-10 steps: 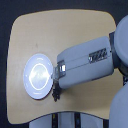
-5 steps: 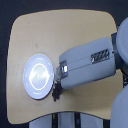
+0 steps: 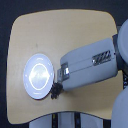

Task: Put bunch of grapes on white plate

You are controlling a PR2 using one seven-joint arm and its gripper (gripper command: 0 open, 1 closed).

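The white plate (image 3: 38,75) lies on the exterior view's left part of the wooden table. The bunch of grapes (image 3: 55,91) shows as a small dark cluster right at the plate's lower right rim. My arm reaches in from the exterior view's right, and its gripper (image 3: 58,83) ends directly above the grapes. The gripper's body covers the fingers, and the picture is too coarse to tell whether they are open or shut around the grapes.
The round-cornered wooden table (image 3: 65,35) has its front edge just below the grapes. The arm's bulky grey forearm (image 3: 92,65) covers the table's right half. Dark floor surrounds the table.
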